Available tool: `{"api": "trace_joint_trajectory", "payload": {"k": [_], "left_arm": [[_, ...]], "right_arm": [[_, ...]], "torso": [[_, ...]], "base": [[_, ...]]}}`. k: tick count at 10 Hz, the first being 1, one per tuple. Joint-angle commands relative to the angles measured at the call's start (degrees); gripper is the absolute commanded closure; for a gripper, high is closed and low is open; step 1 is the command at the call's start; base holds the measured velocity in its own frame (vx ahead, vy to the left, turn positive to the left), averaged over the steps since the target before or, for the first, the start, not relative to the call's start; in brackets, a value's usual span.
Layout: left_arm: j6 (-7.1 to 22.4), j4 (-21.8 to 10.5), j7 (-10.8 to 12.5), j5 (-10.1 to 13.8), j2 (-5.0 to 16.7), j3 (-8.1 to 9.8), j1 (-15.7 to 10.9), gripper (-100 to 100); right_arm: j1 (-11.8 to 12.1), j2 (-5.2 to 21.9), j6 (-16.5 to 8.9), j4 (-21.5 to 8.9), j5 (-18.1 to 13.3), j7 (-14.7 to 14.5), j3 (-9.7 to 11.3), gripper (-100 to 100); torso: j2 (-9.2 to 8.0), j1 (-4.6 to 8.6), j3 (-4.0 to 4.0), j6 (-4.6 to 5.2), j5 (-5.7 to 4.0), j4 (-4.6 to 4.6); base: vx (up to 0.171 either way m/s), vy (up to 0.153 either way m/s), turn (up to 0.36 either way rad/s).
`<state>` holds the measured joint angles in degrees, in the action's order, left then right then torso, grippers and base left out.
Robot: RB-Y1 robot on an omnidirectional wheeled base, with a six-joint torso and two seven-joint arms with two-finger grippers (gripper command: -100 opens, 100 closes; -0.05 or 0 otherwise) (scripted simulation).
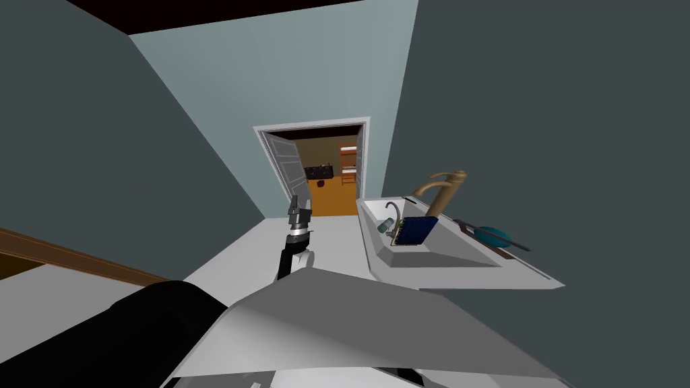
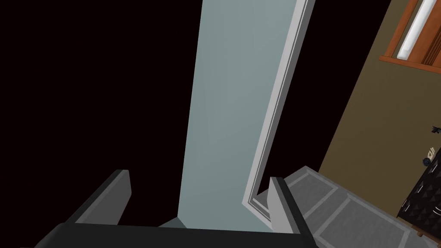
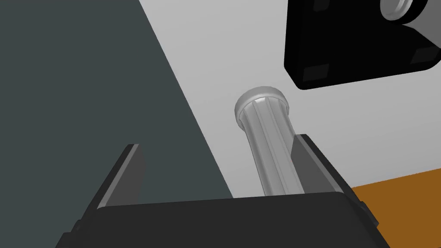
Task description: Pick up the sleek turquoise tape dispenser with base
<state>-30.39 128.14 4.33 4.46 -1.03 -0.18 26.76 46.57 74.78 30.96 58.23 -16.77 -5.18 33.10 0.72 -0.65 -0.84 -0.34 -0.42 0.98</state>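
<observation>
A: Turning toward the white sink (image 1: pixel 465 273) is what we need first. The turquoise tape dispenser (image 1: pixel 492 236) lies on its ledge by the wall, near the tan faucet (image 1: pixel 441 188).

B: Agreed. Our left gripper (image 2: pixel 199 176) and right gripper (image 3: pixel 218 142) have their fingers wide apart and empty, so we approach slowly from above.

The tape dispenser (image 1: pixel 494 235) has a rounded turquoise body on what looks like a long dark base. It lies flat along the wall-side edge of the white surface (image 1: pixel 472 277).

The left hand (image 2: pixel 199 176) extends forward, fingers apart; the right hand (image 3: pixel 217 143) likewise spread, empty.
</observation>
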Motion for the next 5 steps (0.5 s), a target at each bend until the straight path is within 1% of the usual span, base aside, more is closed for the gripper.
{"api": "trace_joint_trajectory", "payload": {"k": [1,2,3,4,5], "left_arm": [[0.0,0.0,0.0,0.0,0.0,0.0,0.0,0],[0.0,0.0,0.0,0.0,0.0,0.0,0.0,0],[0.0,0.0,0.0,0.0,0.0,0.01,0.0,0],[0.0,0.0,0.0,0.0,0.0,0.01,0.0,0],[0.0,0.0,0.0,0.0,0.0,0.0,0.0,0]], "right_arm": [[-0.4,1.0,1.3,-2.9,-0.1,0.1,0.3,-100],[-0.4,1.0,1.3,-3.8,-0.1,0.1,0.3,-100],[-0.4,1.0,1.3,-3.8,-0.1,0.1,0.3,-100],[-0.1,3.6,2.2,-6.5,0.2,0.6,0.7,-100],[-0.1,3.6,2.2,-6.8,0.2,0.6,0.7,-100]], "torso": [[0.0,0.0,0.0,0.0,0.0,0.0],[-0.02,0.06,0.0,0.04,-0.01,0.0],[-0.22,0.19,0.11,0.06,-0.05,-0.04],[-0.37,0.29,0.2,0.06,-0.08,-0.08],[-0.27,0.21,0.16,0.0,-0.05,-0.06]], "base": [[0.093,0.065,0.06],[0.03,0.02,-0.005],[-0.006,-0.001,-0.011],[0.034,0.036,0.136],[0.064,0.046,0.065]]}}
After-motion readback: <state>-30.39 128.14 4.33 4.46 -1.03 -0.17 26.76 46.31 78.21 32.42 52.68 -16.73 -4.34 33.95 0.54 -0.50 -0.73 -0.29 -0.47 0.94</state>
